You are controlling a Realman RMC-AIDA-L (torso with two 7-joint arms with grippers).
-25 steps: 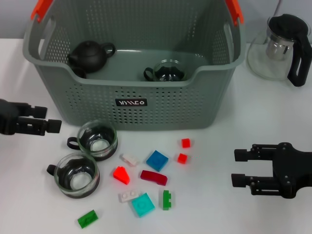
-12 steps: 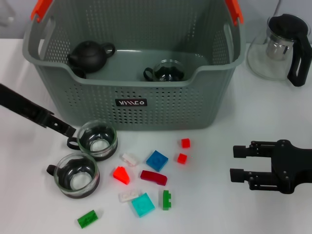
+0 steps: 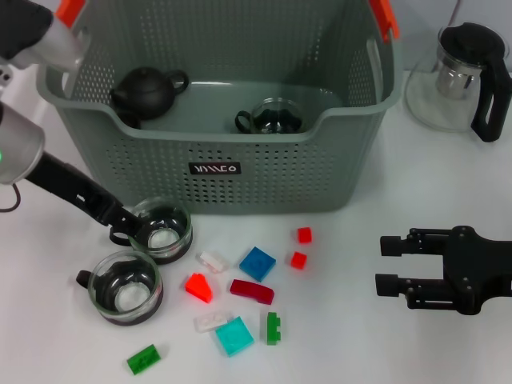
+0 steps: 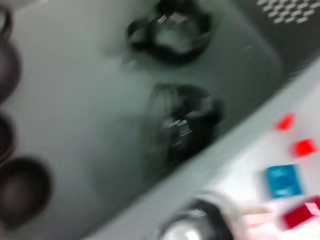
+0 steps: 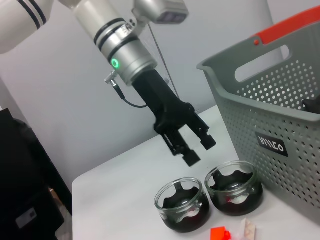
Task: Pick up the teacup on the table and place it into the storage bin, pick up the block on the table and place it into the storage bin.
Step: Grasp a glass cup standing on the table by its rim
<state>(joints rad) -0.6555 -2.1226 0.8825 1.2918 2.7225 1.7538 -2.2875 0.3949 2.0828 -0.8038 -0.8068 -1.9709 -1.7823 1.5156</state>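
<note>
While parted, the left gripper (image 5: 192, 147) hangs above two teacups (image 3: 161, 230) near the storage bin (image 3: 240, 172). Right gripper (image 3: 390, 264): spread, idle at right.

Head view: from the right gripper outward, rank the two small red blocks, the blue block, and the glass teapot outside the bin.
Measured from the right gripper, open at the table's right:
1. Small red blocks, just left of the fingers.
2. Blue block, farther left.
3. Glass teapot, far corner, right of the storage bin.
</note>
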